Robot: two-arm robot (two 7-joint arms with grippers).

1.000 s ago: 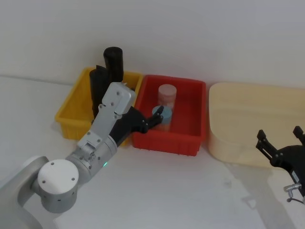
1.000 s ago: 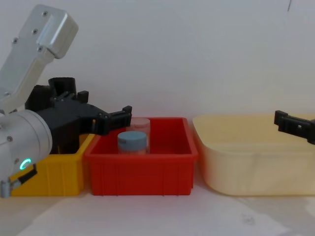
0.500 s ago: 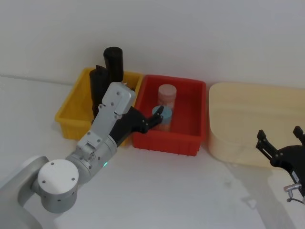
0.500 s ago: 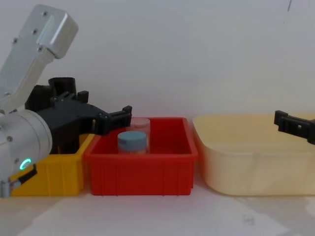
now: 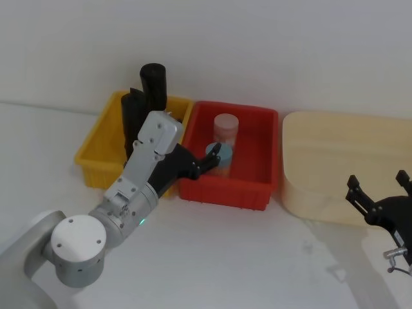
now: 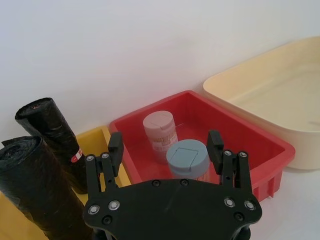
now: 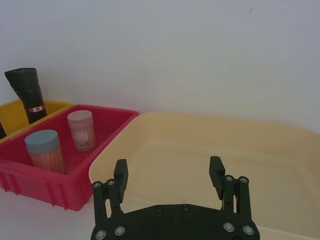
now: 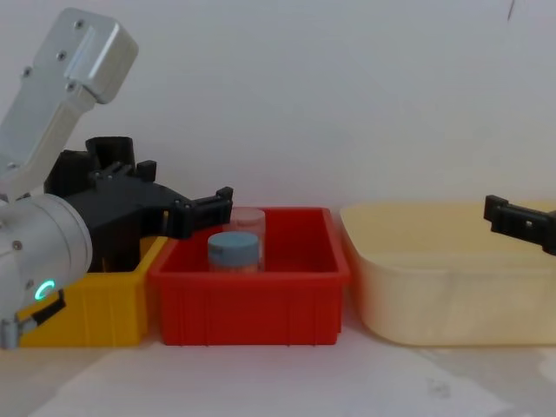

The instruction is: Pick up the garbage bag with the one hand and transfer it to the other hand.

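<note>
The garbage bag (image 5: pixel 132 120) is a stubby plain black roll standing in the yellow bin (image 5: pixel 95 152); it fills the near corner of the left wrist view (image 6: pixel 31 190). My left gripper (image 5: pixel 215 154), on the green-lamp arm, hangs open over the red bin (image 5: pixel 259 164), to the right of the bag and apart from it. Its fingers (image 6: pixel 116 146) straddle a blue-lidded jar (image 6: pixel 187 159) without touching it. My right gripper (image 5: pixel 378 185) is open and holds nothing, low at the right in front of the cream tub (image 5: pixel 341 158).
A taller black roll with a red-and-white label (image 6: pixel 52 134) stands behind the bag (image 5: pixel 154 84). The red bin also holds a pink jar (image 5: pixel 226 127). Bare white table lies in front of the three containers.
</note>
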